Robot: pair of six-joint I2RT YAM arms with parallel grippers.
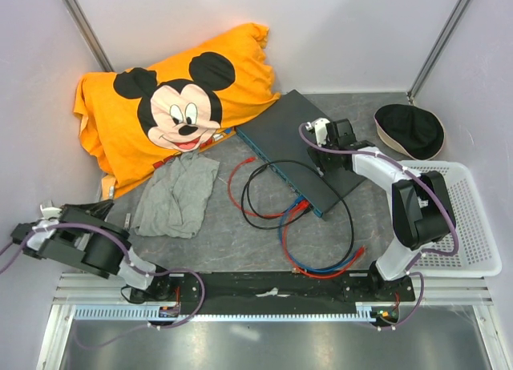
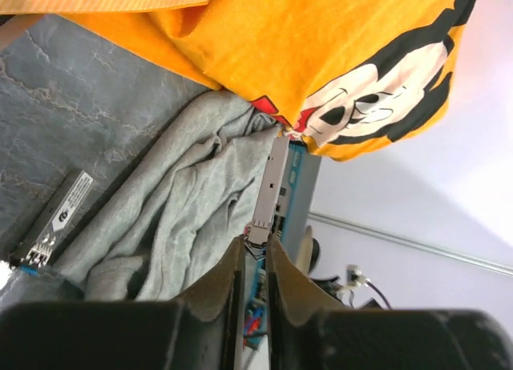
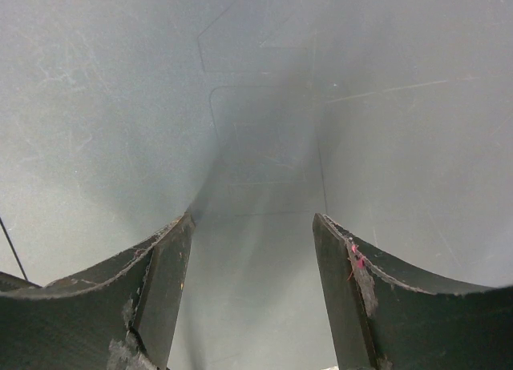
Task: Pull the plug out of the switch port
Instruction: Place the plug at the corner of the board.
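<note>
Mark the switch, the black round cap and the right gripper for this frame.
switch (image 1: 292,134): top external view, on its flat dark top panel.
black round cap (image 1: 410,128): top external view, middle of its crown.
right gripper (image 3: 252,294): right wrist view, midway between its spread fingertips, over the switch top.

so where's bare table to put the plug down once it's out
Bare grey table lies between the grey cloth and the cable loops, and at the back between the switch and the black cap. It is crowded along the switch's socket face, where red, black and blue cables pile up. The white basket fills the right side.
</note>
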